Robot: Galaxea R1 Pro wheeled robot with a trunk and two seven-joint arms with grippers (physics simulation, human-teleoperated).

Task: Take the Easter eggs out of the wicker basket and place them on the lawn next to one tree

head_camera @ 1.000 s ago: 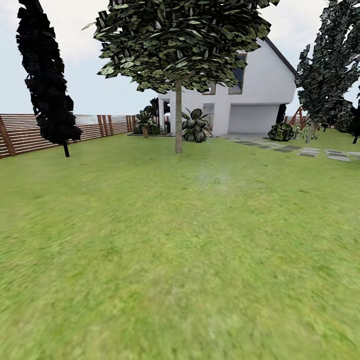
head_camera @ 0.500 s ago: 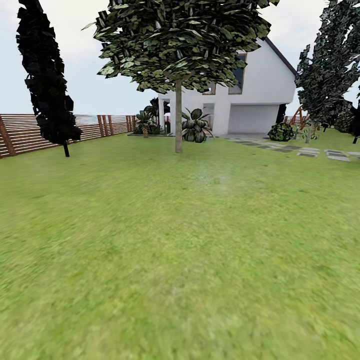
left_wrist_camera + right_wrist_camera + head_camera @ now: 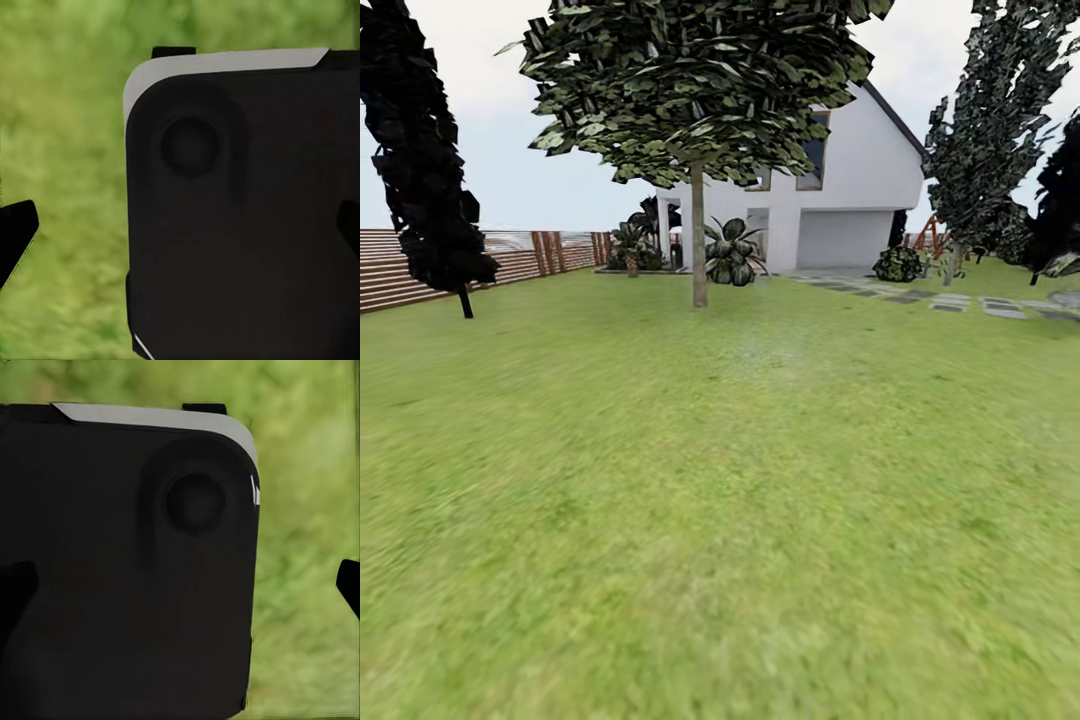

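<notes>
Both claws hung over blurred grass in the wrist views, each beside a black robot body panel point(image 3: 240, 217). Dark fingertips point(image 3: 16, 229) of the left gripper point(image 3: 184, 229) sat at opposite edges of its view, spread wide apart with nothing between; the right gripper point(image 3: 184, 589) showed the same. From the head, the lawn point(image 3: 720, 520) stretched ahead to the pale-trunked tree point(image 3: 699, 235), well apart, before the white house point(image 3: 840, 190) and slatted fence point(image 3: 510, 262).
</notes>
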